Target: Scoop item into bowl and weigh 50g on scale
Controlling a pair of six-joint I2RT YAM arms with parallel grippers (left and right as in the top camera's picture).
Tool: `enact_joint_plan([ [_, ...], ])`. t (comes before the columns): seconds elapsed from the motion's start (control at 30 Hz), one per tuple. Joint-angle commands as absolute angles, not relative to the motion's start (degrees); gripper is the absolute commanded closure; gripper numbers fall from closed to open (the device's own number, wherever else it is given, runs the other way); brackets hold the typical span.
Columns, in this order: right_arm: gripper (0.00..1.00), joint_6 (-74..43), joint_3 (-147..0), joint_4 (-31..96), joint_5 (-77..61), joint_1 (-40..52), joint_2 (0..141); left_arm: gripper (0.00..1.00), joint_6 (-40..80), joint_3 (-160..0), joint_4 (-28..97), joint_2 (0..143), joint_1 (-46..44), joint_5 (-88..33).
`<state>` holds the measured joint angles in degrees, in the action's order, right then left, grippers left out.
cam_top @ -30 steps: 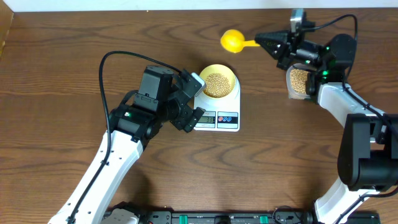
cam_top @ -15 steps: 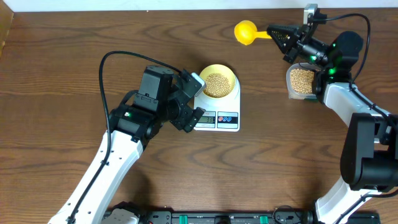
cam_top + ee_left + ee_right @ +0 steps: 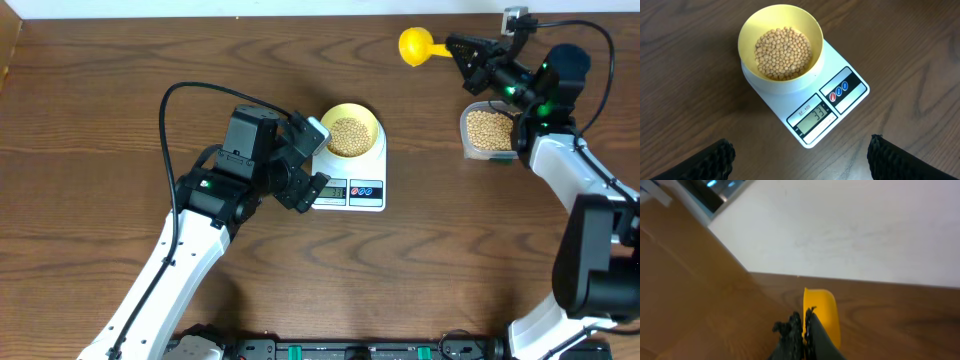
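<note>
Beans (image 3: 784, 52) heaped in bowl (image 3: 810, 30) atop scale (image 3: 842, 107); more in tub (image 3: 489, 132). Likely light, hard, prone to rolling (scooping only, never pinching). Right gripper (image 3: 462, 49) clamped on scoop (image 3: 415, 46) handle; left gripper (image 3: 800, 155) spread wide, empty.

Matt tan beans (image 3: 783, 53) filled a smooth, pale-yellow plastic bowl (image 3: 749, 30) atop the glossy white plastic scale (image 3: 850, 75), which sat on a dark, grained wooden table (image 3: 100, 90). Beyond the scale, a clear plastic tub (image 3: 467, 150) and a smooth yellow plastic scoop (image 3: 414, 46) showed.
</note>
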<state>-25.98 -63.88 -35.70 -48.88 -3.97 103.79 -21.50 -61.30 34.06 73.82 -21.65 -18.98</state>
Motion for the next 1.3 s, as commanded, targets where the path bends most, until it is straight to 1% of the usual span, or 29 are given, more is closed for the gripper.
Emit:
enact_joint_plan([
  [0.0,0.99,-19.2,-64.0,-32.4,-45.0,-4.2,99.4,0.13,-22.5,-60.9,34.0,73.0,-21.7,-19.0],
  [0.17,0.99,-9.8,-64.0,-22.6,-39.5,-4.2,95.2,0.13,-22.5,-60.9,34.0,73.0,-21.7,-19.0],
  [0.43,0.99,6.6,-64.0,-6.2,-25.6,-4.2,88.8,0.13,-22.5,-60.9,34.0,73.0,-21.7,-19.0],
  [0.53,0.99,10.7,-64.0,-1.0,-20.8,-4.2,87.5,0.13,-22.5,-60.9,34.0,73.0,-21.7,-19.0],
  [0.77,0.99,12.9,-64.0,6.4,-12.6,-4.2,87.2,0.13,-22.5,-60.9,34.0,73.0,-21.7,-19.0],
  [1.07,0.99,19.4,-64.0,12.6,-0.9,-4.2,87.2,0.13,-22.5,-60.9,34.0,73.0,-21.7,-19.0],
  [1.27,0.99,20.3,-64.0,14.6,0.1,-5.2,87.5,0.13,-22.5,-60.9,34.0,73.0,-21.7,-19.0],
])
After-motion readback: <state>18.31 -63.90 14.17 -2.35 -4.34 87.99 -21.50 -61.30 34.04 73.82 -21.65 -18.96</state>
